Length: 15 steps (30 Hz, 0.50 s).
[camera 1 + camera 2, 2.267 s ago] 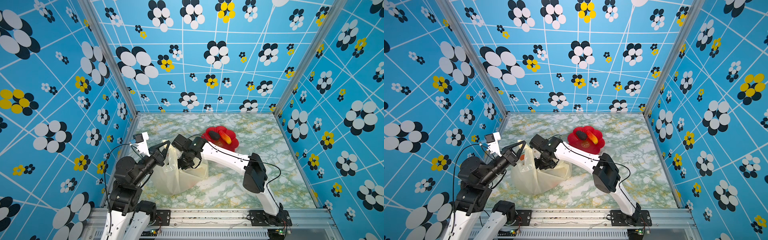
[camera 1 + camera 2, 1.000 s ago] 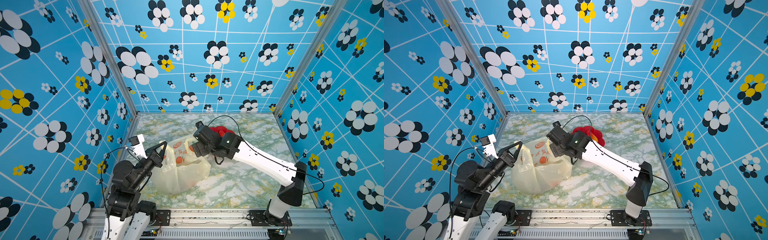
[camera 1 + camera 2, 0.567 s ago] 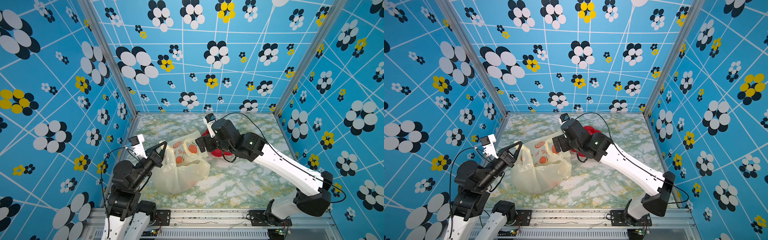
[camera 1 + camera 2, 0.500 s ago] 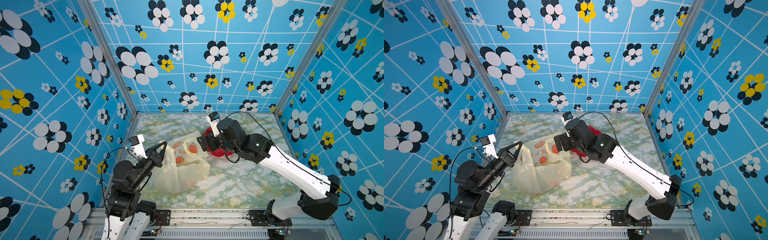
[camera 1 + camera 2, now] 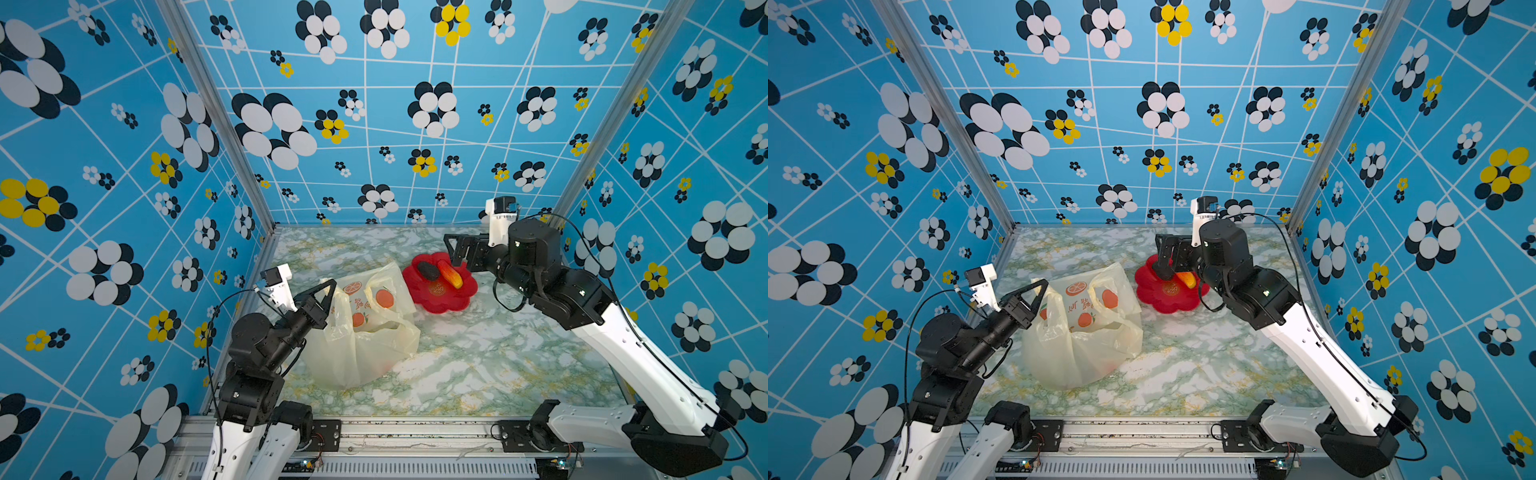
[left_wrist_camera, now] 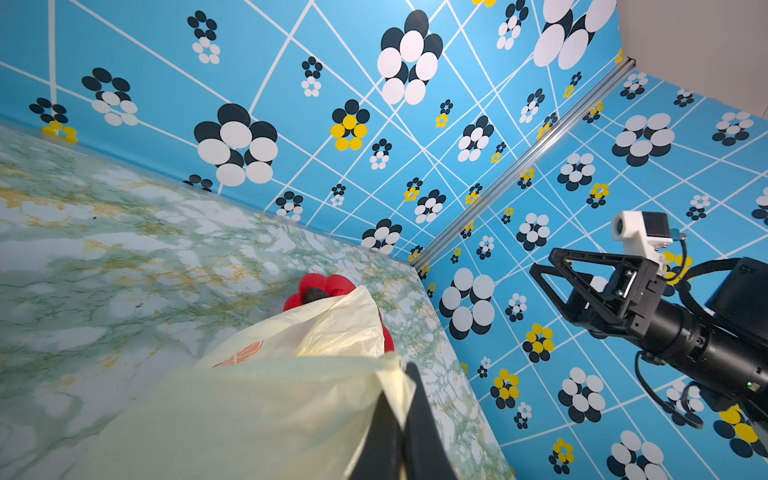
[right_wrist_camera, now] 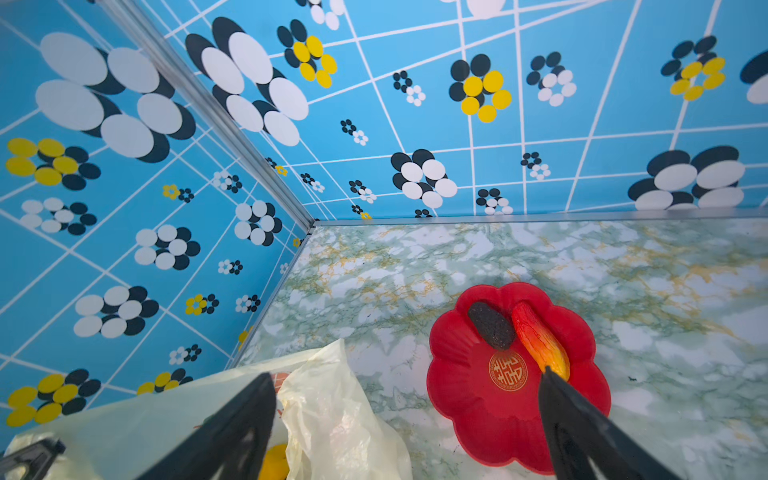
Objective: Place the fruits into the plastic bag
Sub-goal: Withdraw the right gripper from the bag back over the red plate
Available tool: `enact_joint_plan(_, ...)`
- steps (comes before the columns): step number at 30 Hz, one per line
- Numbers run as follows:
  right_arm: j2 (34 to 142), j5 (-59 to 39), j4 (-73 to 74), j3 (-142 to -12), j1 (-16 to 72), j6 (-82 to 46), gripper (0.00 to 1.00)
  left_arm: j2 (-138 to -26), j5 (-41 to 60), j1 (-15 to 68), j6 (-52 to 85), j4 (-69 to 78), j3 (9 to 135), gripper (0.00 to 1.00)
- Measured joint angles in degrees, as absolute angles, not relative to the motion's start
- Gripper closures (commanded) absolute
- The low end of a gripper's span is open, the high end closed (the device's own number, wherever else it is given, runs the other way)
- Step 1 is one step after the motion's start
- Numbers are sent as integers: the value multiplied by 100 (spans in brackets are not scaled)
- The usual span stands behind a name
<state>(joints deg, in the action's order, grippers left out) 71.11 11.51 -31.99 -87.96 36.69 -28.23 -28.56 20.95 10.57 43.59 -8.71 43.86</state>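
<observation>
Left tool (image 5: 326,291) clamped on bag (image 5: 357,332) rim at bench 8 o'clock; keep mouth lifted. Right tool (image 5: 455,249) spread wide, empty, above plate (image 5: 440,297). Two fruits remain: mango (image 5: 451,273), dark avocado (image 5: 428,271). Descend straddling mango, close, carry toward bag.

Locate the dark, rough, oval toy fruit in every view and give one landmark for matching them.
Top views: dark rough oval toy fruit seen on the red flower-shaped plate in one; not visible in the other.
Left wrist: peeks over the bag's edge.
Right wrist: on the plate, beside the red-yellow fruit.
Landmark: the red flower-shaped plate.
</observation>
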Motion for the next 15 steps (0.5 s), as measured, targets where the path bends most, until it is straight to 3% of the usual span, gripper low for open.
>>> enact_joint_plan(6, 7540, -34, -3245, -8571, 2812, -3760, 1, -2862, 2093, 1057, 4401, -858, 4386, 100)
enact_joint_plan(15, 8475, -847, -3402, -8420, 2670, -4123, 1, -2880, 2038, 1057, 4475, -766, 4239, 100)
